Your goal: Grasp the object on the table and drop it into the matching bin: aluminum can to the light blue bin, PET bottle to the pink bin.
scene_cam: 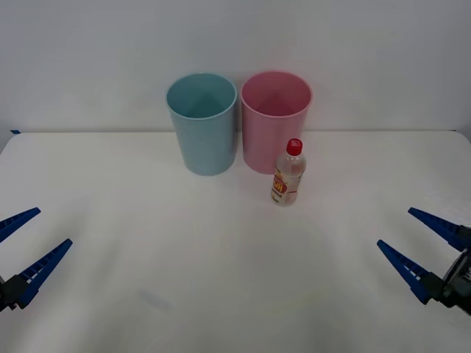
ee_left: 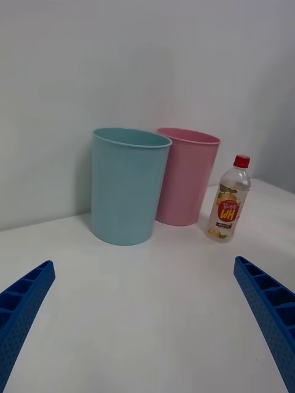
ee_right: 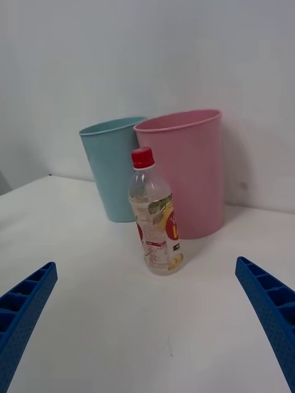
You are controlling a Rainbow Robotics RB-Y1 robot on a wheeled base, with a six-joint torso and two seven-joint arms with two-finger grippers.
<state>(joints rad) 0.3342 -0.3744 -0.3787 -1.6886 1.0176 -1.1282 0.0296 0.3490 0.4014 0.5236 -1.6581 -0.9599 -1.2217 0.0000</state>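
Both hands spread: left hand (scene_cam: 20, 241), right hand (scene_cam: 419, 243); PET bottle (scene_cam: 288, 173) upright before pink bin (scene_cam: 274, 125)

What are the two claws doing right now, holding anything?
Left gripper: open, holding nothing, raised at the table's left edge.
Right gripper: open, holding nothing, raised at the right edge.

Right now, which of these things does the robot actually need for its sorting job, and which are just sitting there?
Needed:
- PET bottle, standing upright in front of the pink bin
- pink bin, where it goes
- right gripper, open, on the bottle's side
- table

Just there:
- light blue bin, meant for cans
- left gripper, open, waiting
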